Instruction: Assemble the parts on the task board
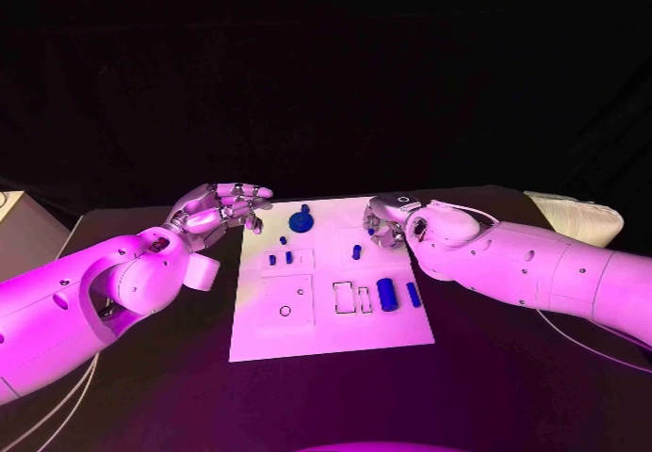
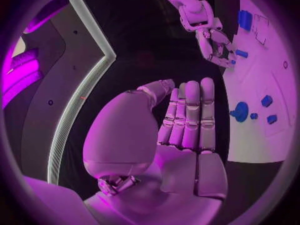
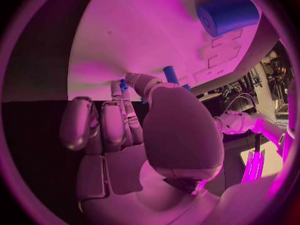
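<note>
Black table (image 1: 503,377), white task board (image 1: 326,330) centred, left hand (image 1: 224,209) fingers together, empty, right hand (image 1: 394,221) seemingly pinching small blue part (image 2: 240,53)

Matt task board (image 1: 326,325), glossy arms (image 1: 82,292).

You see a dark table (image 1: 163,395) with rounded far corners, and behind it everything is black, like a dark curtain or wall. A pale box-like thing (image 1: 24,231) sits off the table's left side. A white ribbed thing (image 1: 581,217) sits by the far right corner. Thin cables (image 1: 55,414) hang off the near left side.
</note>
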Available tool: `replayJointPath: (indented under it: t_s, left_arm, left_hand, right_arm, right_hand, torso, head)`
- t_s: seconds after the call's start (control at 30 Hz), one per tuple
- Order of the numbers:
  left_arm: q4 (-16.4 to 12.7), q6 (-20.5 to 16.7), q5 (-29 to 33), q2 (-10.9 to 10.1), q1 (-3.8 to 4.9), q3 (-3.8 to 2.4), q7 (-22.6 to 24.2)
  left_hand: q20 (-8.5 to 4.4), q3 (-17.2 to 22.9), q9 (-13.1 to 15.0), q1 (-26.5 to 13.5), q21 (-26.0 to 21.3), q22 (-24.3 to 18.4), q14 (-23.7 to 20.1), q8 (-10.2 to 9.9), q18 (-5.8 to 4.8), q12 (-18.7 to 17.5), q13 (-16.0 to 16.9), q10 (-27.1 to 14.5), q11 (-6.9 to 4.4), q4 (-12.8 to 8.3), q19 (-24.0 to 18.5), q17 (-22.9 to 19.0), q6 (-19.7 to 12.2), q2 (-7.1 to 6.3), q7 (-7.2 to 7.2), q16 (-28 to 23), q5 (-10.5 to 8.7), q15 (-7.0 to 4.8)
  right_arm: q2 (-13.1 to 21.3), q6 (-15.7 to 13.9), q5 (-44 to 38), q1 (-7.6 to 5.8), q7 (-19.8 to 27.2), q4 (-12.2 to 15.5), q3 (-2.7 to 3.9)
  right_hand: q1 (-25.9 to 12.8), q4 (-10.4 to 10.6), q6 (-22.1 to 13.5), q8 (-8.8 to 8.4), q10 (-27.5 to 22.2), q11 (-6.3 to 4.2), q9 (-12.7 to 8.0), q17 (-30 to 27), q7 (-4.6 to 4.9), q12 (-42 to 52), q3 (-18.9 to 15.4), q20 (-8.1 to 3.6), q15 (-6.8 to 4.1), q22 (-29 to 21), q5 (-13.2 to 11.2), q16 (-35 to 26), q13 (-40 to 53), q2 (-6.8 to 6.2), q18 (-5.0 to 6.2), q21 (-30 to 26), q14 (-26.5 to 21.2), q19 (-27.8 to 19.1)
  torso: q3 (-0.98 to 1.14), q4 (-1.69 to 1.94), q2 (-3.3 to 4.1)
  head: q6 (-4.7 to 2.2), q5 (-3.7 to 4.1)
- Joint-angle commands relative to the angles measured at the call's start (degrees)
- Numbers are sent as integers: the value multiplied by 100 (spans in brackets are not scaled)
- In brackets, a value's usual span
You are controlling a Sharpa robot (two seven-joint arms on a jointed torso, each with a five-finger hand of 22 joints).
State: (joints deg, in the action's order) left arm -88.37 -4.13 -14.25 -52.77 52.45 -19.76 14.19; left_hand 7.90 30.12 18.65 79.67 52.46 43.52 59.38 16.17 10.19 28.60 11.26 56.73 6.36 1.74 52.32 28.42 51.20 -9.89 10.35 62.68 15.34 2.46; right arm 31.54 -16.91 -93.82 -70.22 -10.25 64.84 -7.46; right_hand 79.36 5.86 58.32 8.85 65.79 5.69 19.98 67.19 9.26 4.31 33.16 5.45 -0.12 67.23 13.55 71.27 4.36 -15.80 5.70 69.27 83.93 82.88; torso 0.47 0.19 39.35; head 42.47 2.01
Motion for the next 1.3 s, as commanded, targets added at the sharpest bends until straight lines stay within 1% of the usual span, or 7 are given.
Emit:
replayJointPath:
  t_s: [0.03, 0.17, 0.3, 0.57, 0.83, 1.0, 1.3]
  left_arm:
    - [-20, 68, -79, 1, -4, -5, 10]
    - [-17, 74, -105, -2, -4, -5, -10]
    - [-17, 76, -127, -7, -4, -6, -27]
    - [-21, 81, -194, -7, -4, -6, -55]
    - [-31, 103, -278, -10, -5, -6, -68]
    - [-32, 108, -310, -15, -6, -6, -69]
    - [-28, 98, -343, -23, -10, -6, -58]
  left_hand:
    - [-18, -27, -7, -13, -43, -12, -8, -28, 37, 24, 10, -53, 3, 1, 44, -1, -52, -3, 18, -21, 14, -18]
    - [-18, -27, -7, -13, -43, -12, -8, -28, 37, 24, 10, -53, 3, 1, 44, -1, -52, -3, 18, -21, 14, -18]
    - [-17, -28, -10, -10, -47, -15, -8, -31, 37, 23, 10, -59, 7, 1, 48, 0, -60, -3, 22, -20, 15, -16]
    - [-16, -24, -13, 4, -53, -21, -8, -36, 37, 24, 11, -70, 10, -5, 57, 0, -70, 1, 26, -20, 20, -13]
    - [-16, -13, -18, 46, -59, -27, -10, -39, 39, 29, 14, -83, 13, -30, 71, 0, -80, 7, 30, -22, 30, -13]
    - [-17, -10, -20, 58, -60, -28, -11, -41, 39, 30, 14, -89, 15, -38, 75, 0, -85, 8, 32, -23, 32, -13]
    - [-17, -9, -24, 71, -61, -29, -13, -46, 39, 30, 15, -101, 20, -48, 82, -1, -95, 4, 38, -25, 34, -11]
  right_arm:
    - [-43, 47, -72, 45, 17, -4, -14]
    - [-48, 69, -74, 54, -12, -7, -14]
    - [-46, 104, -102, 58, -53, -9, -14]
    - [-78, 188, -228, 74, -182, -19, -14]
    - [-127, 356, -347, 106, -330, -84, -28]
    - [-97, 167, -446, 117, -452, -50, -33]
    - [8, -436, -526, 124, -620, 119, -33]
  right_hand:
    - [-18, 9, 58, 46, 56, -41, 25, -6, -34, 10, 52, 9, 22, 13, 43, 45, -4, 103, -83, 18, 263, 10]
    - [-14, -3, 130, 106, 131, -70, 67, -7, -65, 37, 91, -5, 0, 53, 58, 89, 10, 166, -86, 51, 252, 8]
    - [55, -74, 260, 221, 276, -125, 147, -18, -119, 84, 187, -38, -44, 116, -2, 141, 35, 325, -92, 101, 238, 8]
    - [56, -158, 394, 395, 508, -204, 292, -70, -190, 112, 263, -93, -106, 277, -5, 180, 81, 530, -119, 237, 223, 39]
    - [-23, -177, 353, 421, 447, -186, 342, -115, -190, 21, 248, -98, -92, 282, -37, 180, 53, 494, -120, 231, 211, 25]
    - [20, -244, 353, 448, 491, -196, 378, -136, -193, 6, 316, -101, -101, 316, 19, 188, 48, 525, -124, 257, 205, 30]
    - [17, -349, 391, 510, 617, -225, 445, -140, -216, 1, 448, -118, -127, 458, 135, 230, 52, 510, -151, 381, 204, 71]
  torso:
    - [0, -2, 2]
    - [2, -2, 1]
    - [4, -7, 2]
    - [5, -2, -1]
    - [5, -1, -1]
    - [4, -7, 0]
    - [2, -4, 0]
  head:
    - [15, -6]
    - [28, -6]
    - [43, -2]
    - [72, 7]
    - [77, 9]
    - [90, 16]
    - [78, 14]
